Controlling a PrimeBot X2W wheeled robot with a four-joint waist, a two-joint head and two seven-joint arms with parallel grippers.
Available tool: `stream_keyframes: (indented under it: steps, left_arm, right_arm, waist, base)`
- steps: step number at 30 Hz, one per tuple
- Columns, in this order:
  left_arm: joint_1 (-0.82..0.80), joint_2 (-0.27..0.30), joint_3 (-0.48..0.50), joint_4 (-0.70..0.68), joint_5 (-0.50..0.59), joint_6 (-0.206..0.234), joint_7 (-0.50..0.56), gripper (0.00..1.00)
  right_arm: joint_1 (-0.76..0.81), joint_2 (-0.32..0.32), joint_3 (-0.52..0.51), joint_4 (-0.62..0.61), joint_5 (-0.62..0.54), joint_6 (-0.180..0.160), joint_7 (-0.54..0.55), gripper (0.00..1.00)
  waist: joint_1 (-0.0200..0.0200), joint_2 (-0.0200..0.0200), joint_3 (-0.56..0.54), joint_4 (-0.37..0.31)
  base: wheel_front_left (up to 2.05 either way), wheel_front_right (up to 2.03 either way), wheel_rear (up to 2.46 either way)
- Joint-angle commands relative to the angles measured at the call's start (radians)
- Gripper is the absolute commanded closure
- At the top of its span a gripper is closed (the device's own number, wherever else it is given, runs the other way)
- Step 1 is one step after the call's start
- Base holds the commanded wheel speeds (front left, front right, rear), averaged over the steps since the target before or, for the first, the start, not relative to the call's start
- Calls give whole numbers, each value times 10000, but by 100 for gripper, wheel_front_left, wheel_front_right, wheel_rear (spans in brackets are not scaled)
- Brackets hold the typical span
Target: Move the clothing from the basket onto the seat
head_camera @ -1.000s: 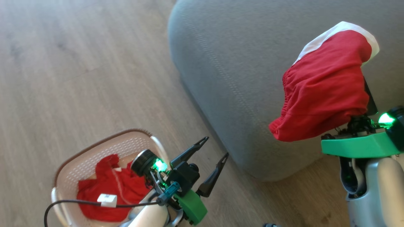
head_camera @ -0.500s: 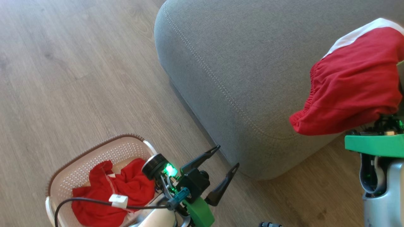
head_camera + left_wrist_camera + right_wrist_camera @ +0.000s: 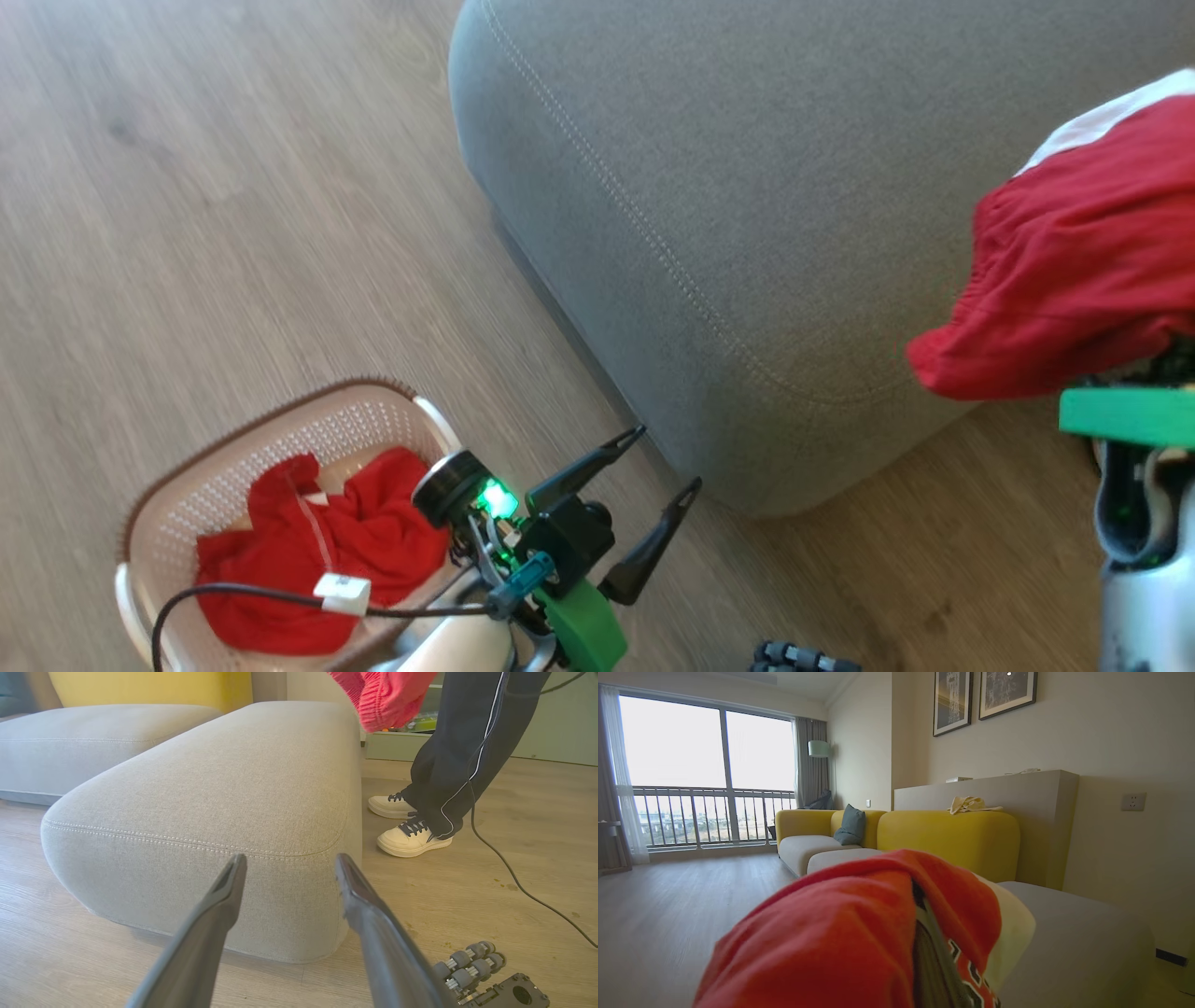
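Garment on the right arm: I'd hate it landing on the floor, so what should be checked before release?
1. Garment fully over seat: not ok, its lower end hangs at the seat's edge.
2. Hold on it: cannot tell, fabric hides it.
3. Seat bare: ok.
4. Person's feet away: not ok, beside the seat.
5. Left gripper open, empty: ok.

White sneakers (image 3: 411,836), dark trousers (image 3: 451,760), black cable (image 3: 512,876) on wood floor (image 3: 542,812).
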Motion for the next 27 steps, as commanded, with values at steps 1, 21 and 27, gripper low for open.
stream_keyframes:
  steps: [1, 21, 27]
  left_arm:
    - [-467, 84, 299, -376, 93, -3, -95, 0]
    - [-1856, 1217, -487, -56, 488, -9, -95, 0]
    - [-2176, 1336, -601, -73, 522, 58, -95, 0]
  right_arm:
    - [-715, -215, 68, -255, 114, -4, 6, 100]
    - [-6342, -2954, -1444, 3013, 976, -4, 6, 100]
    - [-7987, -3553, -1549, 4776, 927, -4, 6, 100]
  waist:
    - [0, -1, 303, -31]
    - [0, -1, 3796, 874]
    - [0, -1, 4503, 1299]
  base:
    - [0, 0, 0]
    - [0, 0, 0]
    - [0, 0, 0]
